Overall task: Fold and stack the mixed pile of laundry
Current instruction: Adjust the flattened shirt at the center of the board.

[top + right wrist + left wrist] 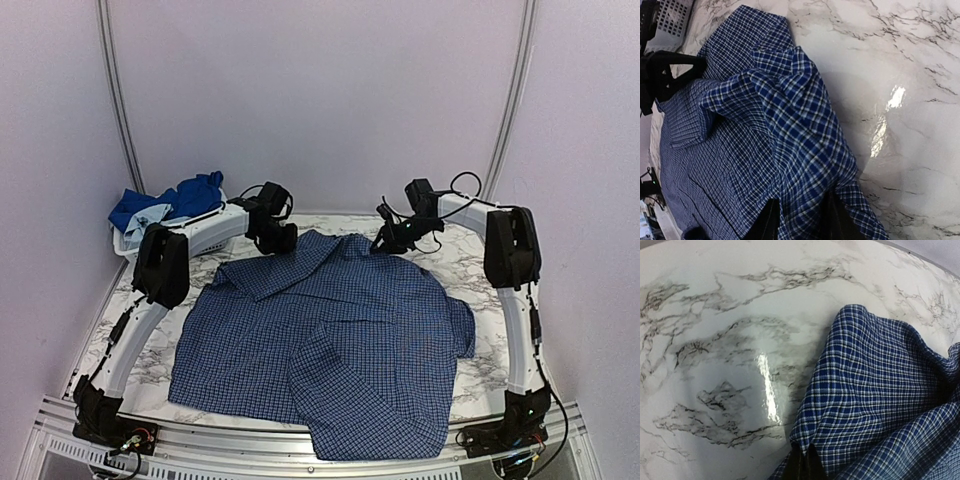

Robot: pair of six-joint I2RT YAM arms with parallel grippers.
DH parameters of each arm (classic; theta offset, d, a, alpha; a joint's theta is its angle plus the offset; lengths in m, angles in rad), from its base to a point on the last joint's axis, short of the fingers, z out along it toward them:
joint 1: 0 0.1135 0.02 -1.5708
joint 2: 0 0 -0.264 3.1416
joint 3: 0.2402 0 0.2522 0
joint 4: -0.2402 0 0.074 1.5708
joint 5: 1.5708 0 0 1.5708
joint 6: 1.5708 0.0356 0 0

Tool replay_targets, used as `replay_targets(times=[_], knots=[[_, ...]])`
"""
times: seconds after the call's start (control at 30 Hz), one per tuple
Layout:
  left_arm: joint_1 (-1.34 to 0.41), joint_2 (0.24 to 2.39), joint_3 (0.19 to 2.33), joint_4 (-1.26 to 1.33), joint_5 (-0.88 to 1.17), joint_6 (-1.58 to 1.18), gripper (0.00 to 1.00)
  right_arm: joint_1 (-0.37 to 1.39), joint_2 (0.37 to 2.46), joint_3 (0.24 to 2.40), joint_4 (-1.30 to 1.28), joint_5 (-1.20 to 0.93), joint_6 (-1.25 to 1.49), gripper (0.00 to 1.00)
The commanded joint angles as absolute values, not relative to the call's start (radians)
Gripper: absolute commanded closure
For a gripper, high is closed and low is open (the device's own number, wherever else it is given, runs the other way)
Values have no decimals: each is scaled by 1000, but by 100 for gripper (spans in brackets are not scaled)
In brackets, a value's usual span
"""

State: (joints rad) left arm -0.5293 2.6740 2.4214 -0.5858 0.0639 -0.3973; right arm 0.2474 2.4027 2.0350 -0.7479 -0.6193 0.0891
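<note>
1. Bases of both arms (95, 405) sit at the near edge in the top view, with the hem of the navy checked shirt (330, 340) lying between them and reaching the near rail (250, 440). The shirt is spread over the marble table (478, 375). The left gripper (275, 238) and right gripper (385, 240) are down on its far edge, one at each side of the collar. That two-point hold looks meant to straighten the far edge or carry it over for a fold. The other laundry, the royal blue clothes (195, 192) and a pale blue T-shirt (150, 215), is heaped in the white basket (122, 245) at the far left corner. Bare marble runs behind the grippers and down the right side, but room on the left is tight beside the basket.

2. In the left wrist view, the left gripper (801, 466) is closed tight on a corner of the shirt (880, 405), and the cloth rises in folds from the pinch. The table (715, 340) to its left is bare, so a pull that way would meet nothing.

3. In the right wrist view, the right gripper (800, 220) has its dark fingers (767, 222) either side of a ridge of the shirt (770, 125). I cannot tell whether they are pressing on it yet. The table (890, 60) is bare to the right, and the basket (670, 20) is at the far corner.
</note>
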Motion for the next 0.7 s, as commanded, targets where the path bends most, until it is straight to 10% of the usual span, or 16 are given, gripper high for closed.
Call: replay_targets(times=[0.0, 0.4, 0.67], knots=[[-529, 2645, 2457, -481, 89, -432, 100, 276, 2291, 2019, -751, -681, 51, 78], [-611, 2443, 2446, -261, 107, -374, 100, 412, 2046, 1631, -654, -697, 19, 87], [-764, 2070, 1966, -158, 264, -63, 100, 337, 1775, 1445, -608, -816, 9, 40]])
